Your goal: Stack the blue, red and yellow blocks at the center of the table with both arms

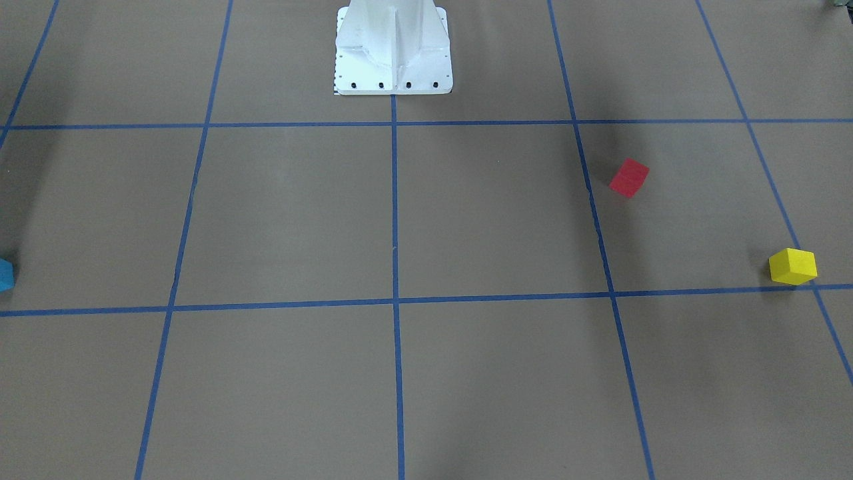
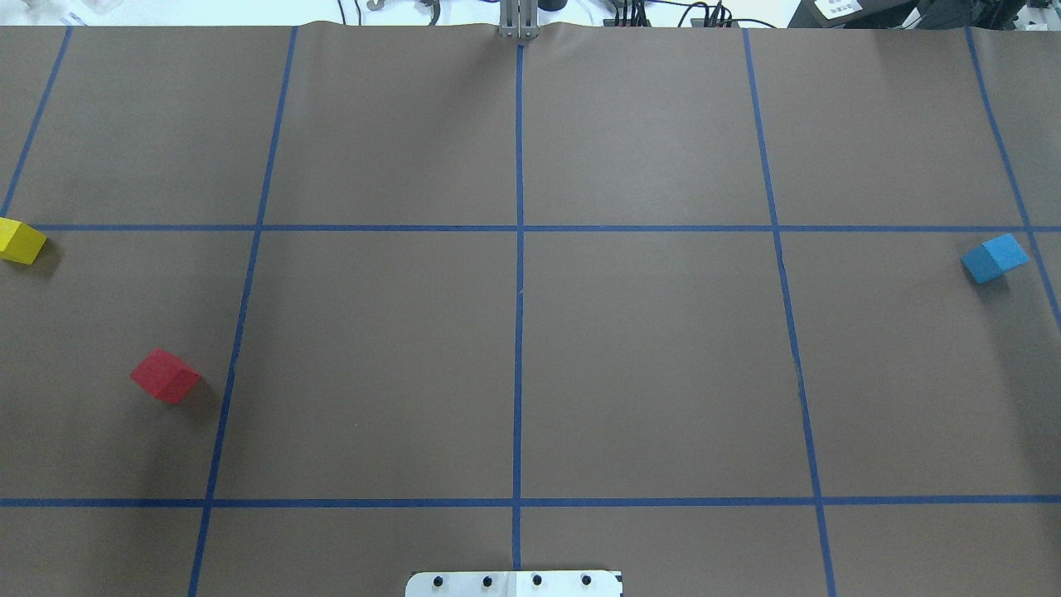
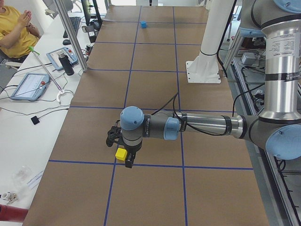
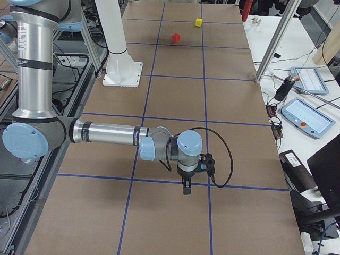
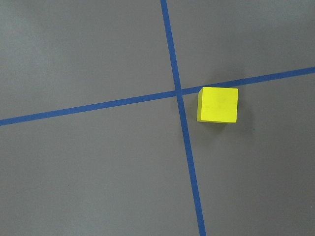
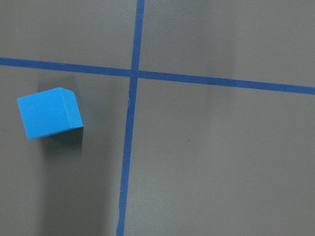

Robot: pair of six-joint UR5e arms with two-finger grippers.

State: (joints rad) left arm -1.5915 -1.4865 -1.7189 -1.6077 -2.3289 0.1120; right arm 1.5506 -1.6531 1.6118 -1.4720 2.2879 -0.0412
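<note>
Front-facing view: a small matte red cube [image 1: 628, 177], a yellow cube [image 1: 792, 266] and a blue cube [image 1: 5, 274] lie well apart on the brown paper-covered table [image 1: 286, 220], none at its centre. The overhead view agrees.

Left side view: the left gripper [image 3: 128, 163] hangs just beside the yellow cube.

Right side view: the right gripper [image 4: 185, 189] points down.

Both claws are open.

Wrist views: the yellow cube and the blue cube each sit beside a blue tape crossing [image 5: 179, 92].

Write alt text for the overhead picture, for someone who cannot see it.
Three small blocks lie far apart on a brown table marked with blue tape lines: a yellow block at the left edge, a red block lower left, a blue block far right. None touches another.
</note>
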